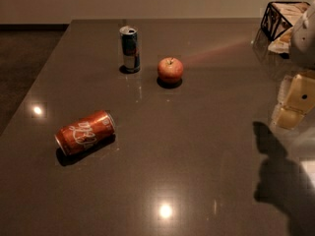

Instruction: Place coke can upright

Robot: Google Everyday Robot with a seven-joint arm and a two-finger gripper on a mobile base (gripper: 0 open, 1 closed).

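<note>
The coke can [84, 132] is orange-red with white script lettering. It lies on its side on the dark table [197, 146], at the front left, with one silver end facing front-left. My gripper [294, 103] shows as pale cream parts at the right edge of the view, below a white arm part [303, 36]. It is above the table and far to the right of the can. It is not touching the can.
A slim blue-and-silver can [130, 49] stands upright at the back. A red apple [170, 70] sits just right of it. A black wire basket [281, 17] with packets stands at the back right corner. The table's left edge runs close to the coke can.
</note>
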